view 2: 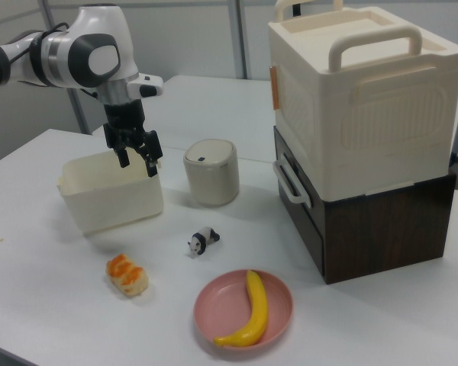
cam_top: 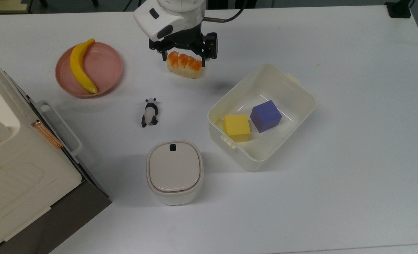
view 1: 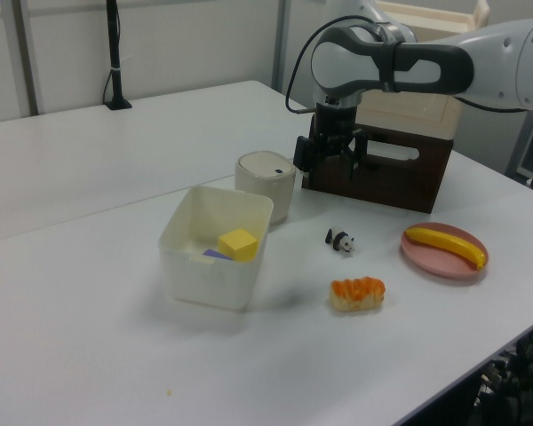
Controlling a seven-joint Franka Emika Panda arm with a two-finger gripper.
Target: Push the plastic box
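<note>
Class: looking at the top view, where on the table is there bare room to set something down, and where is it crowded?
Bare: the white table on the top view's right, beyond the cream plastic box. Crowded: between pink plate, panda figurine and beige-lidded container.

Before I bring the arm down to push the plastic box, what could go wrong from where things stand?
The gripper hangs open above the table, clear of the plastic box. Risks:
1. The sushi piece lies under it in the top view; a straight descent may hit it.
2. The box is open, so a high contact may tip it, spilling the yellow cube and purple cube.
3. The lidded container sits close; a push that way may jam.
</note>
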